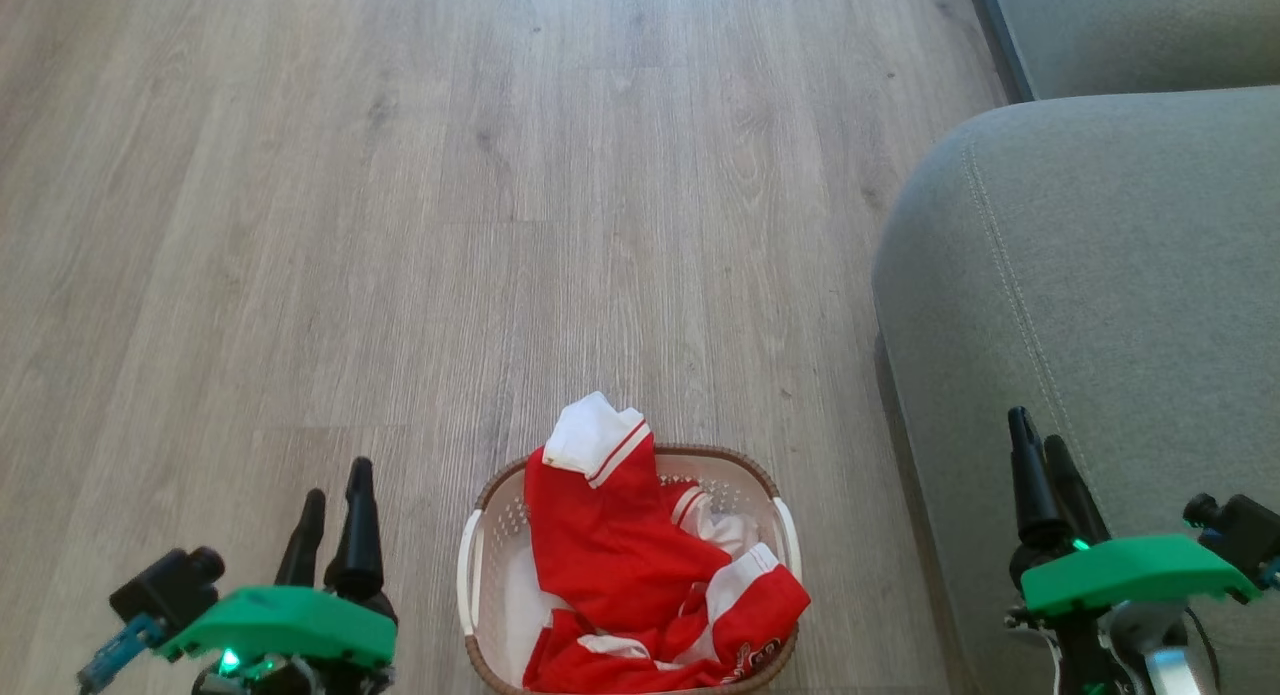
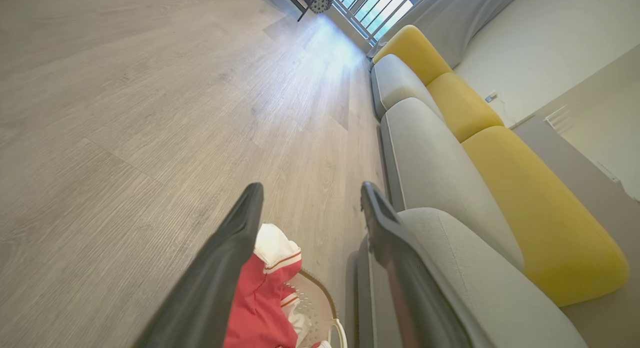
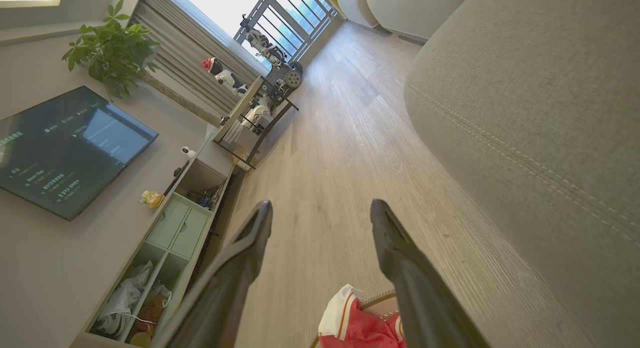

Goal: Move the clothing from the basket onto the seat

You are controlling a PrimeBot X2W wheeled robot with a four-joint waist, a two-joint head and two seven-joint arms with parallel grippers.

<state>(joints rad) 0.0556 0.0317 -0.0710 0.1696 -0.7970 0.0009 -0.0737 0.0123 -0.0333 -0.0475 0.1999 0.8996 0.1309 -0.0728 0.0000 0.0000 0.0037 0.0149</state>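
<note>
Clothing (image 1: pixel 620 565) heaped in basket (image 1: pixel 500 535), white cuff poking over far rim. Basket on floor (image 1: pixel 400 225). Seat (image 1: pixel 1100 275) just right of basket. Left gripper (image 1: pixel 337 480) left of basket, fingers apart, empty. Right gripper (image 1: pixel 1035 428) right of basket, over seat edge, fingers apart, empty.

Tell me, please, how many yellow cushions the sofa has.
3 in left wrist view: nearest cushion at lower right, middle cushion above it, farthest cushion by the window; more may be hidden.
</note>
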